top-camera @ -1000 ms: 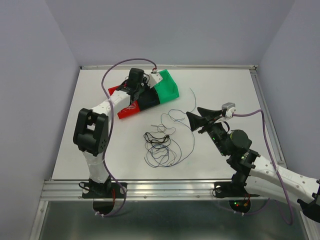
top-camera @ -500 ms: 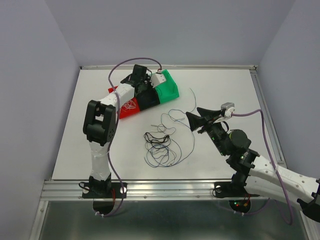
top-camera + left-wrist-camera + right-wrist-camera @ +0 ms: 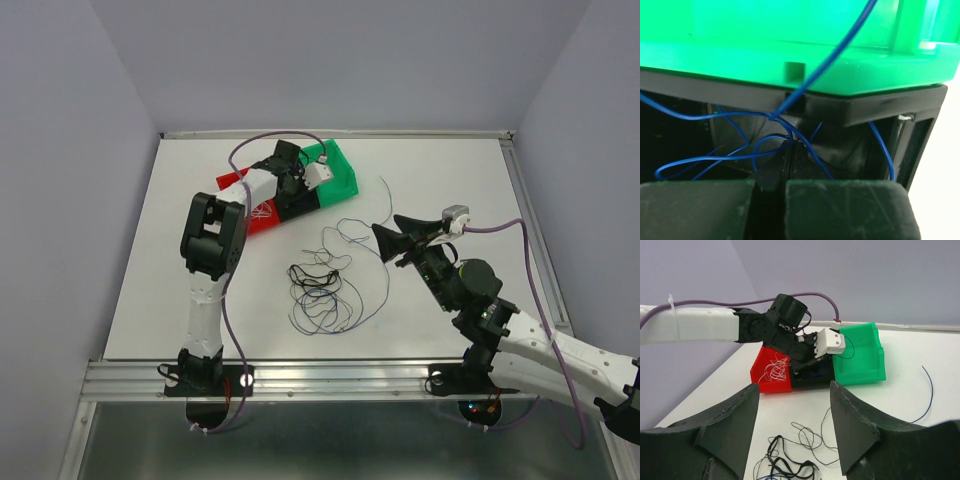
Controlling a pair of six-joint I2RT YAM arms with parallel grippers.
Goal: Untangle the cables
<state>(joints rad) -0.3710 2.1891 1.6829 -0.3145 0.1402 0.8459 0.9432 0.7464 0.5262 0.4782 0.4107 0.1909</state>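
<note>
A tangle of thin black, dark blue and grey cables (image 3: 320, 290) lies mid-table; it also shows in the right wrist view (image 3: 790, 465). One loose blue cable (image 3: 385, 190) end near the green bin runs back into the tangle. My left gripper (image 3: 295, 188) is down in the black bin (image 3: 298, 203). In the left wrist view its jaws (image 3: 789, 145) are pressed together with a blue cable (image 3: 730, 159) pinched at the tips, and more blue loops lie in the bin. My right gripper (image 3: 388, 230) hovers right of the tangle, open and empty (image 3: 794, 390).
Three joined bins stand at the back: a red bin (image 3: 258, 218) holding white cables (image 3: 774, 371), the black one, and a green bin (image 3: 340, 175) with a dark wire inside. A raised rim (image 3: 525, 200) runs along the table's right edge.
My left arm's elbow has swung right towards the bins, and its gripper has shifted a little right, over the black bin. The right arm and the tangle have not moved.
</note>
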